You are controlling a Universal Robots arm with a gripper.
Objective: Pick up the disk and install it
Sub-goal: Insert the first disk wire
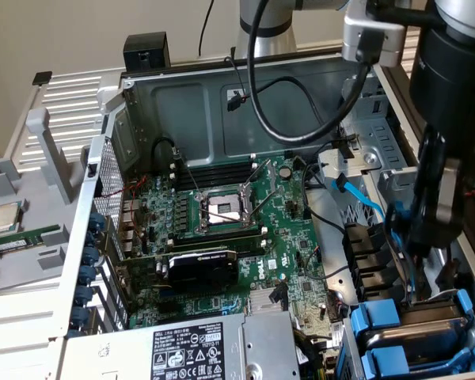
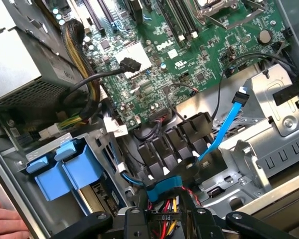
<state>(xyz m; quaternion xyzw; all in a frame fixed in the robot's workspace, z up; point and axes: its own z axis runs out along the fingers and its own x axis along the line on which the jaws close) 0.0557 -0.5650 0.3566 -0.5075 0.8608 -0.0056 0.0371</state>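
Note:
My gripper point(image 1: 427, 253) reaches down into the open computer case at the exterior view's right, just above the drive bay point(image 1: 416, 332). In the wrist view the gripper point(image 2: 167, 188) is at a black power plug, beside a blue strip, a bend of the data cable. The disk is in its blue carrier in the bay. Red and yellow power wires show with the black plug point(image 2: 164, 219) between the fingers.
Two blue carrier handles point(image 2: 57, 157) sit in the bay beside the gripper. A blue data cable point(image 2: 224, 124) and black cables hang close by. The motherboard point(image 1: 237, 222) fills the case floor, beside the power supply point(image 1: 190, 348). A hand point(image 2: 5, 221) rests at the case edge.

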